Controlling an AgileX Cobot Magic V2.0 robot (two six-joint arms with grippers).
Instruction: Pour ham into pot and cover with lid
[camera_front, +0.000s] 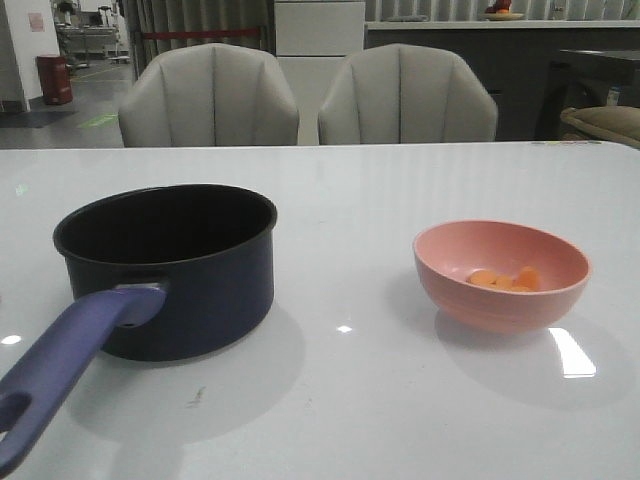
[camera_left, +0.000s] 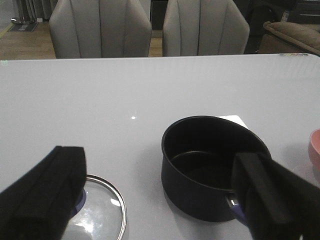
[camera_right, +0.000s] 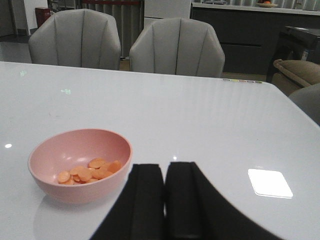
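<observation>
The dark navy pot (camera_front: 165, 265) stands empty on the white table at the left, its purplish-blue handle (camera_front: 70, 360) pointing toward the near edge. Orange ham (camera_front: 505, 279) slices lie in the pink bowl (camera_front: 500, 275) at the right. Neither gripper shows in the front view. My left gripper (camera_left: 160, 160) hangs wide open above the table, with the pot (camera_left: 210, 170) near one finger and the glass lid (camera_left: 105, 215) flat on the table by the other; that finger hides most of the lid's knob. My right gripper (camera_right: 164, 167) is shut on nothing, beside the bowl (camera_right: 80, 162) of ham (camera_right: 90, 171).
Two grey chairs (camera_front: 210, 100) (camera_front: 405, 98) stand behind the table's far edge. A cushioned seat (camera_front: 605, 122) is at the far right. Ceiling lights glare on the tabletop (camera_front: 570, 352) near the bowl.
</observation>
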